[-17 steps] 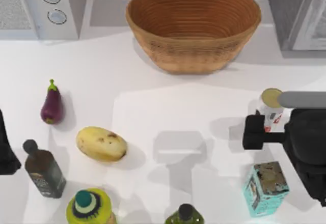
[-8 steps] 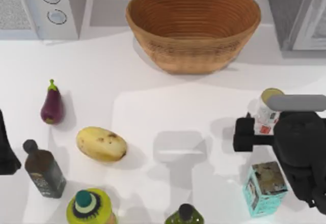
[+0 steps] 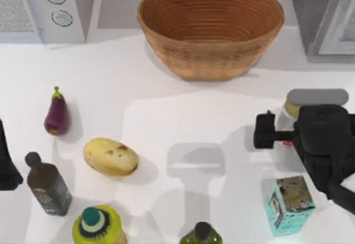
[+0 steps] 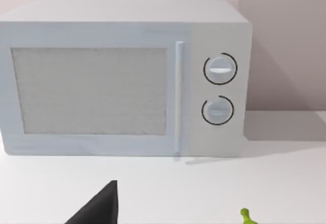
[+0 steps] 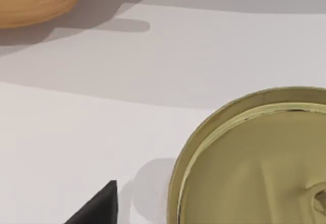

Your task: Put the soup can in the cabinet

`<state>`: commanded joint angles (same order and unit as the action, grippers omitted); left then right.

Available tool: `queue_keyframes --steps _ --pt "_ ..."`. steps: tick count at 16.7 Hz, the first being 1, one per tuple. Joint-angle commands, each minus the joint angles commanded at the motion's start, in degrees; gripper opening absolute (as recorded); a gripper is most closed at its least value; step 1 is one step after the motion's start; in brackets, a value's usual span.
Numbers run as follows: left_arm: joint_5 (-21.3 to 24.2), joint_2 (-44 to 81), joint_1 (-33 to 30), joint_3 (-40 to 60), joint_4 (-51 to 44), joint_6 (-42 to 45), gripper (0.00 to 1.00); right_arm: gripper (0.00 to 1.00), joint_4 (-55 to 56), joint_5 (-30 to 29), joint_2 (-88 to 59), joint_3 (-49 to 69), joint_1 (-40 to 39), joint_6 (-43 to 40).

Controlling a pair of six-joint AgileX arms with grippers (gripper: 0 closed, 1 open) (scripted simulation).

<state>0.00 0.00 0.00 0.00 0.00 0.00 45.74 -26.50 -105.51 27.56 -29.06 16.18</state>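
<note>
R gripper [image 3: 277,123] over soup can [image 3: 292,111]

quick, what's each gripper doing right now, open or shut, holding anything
Left gripper: parked at the table's left edge.
Right gripper: open over the soup can, holding nothing, at the table's right side.

The table [image 3: 166,89] carries one wicker basket [image 3: 211,28], one microwave [image 3: 47,8], one cabinet [image 3: 324,14], one soup can [image 3: 289,111], one teal carton [image 3: 289,204], one eggplant [image 3: 56,116], one potato [image 3: 110,156] and three bottles: a dark bottle [image 3: 47,186], a yellow-green bottle [image 3: 99,225], an olive bottle [image 3: 201,235].
</note>
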Motion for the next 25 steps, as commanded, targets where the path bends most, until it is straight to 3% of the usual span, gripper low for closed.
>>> queue_keyframes --steps 10,23,25 --pt "0.0 0.0 0.0 0.0 0.0 0.0 1.0 1.0 0.9 -1.2 -3.1 1.8 -1.4 0.8" --pt "0.0 0.0 0.0 0.0 0.0 0.0 1.0 0.02 0.9 -1.2 -3.1 1.8 -1.4 0.8" --pt "0.0 0.0 0.0 0.0 0.0 0.0 1.0 0.0 0.9 -1.2 -3.1 1.8 -1.4 0.8"
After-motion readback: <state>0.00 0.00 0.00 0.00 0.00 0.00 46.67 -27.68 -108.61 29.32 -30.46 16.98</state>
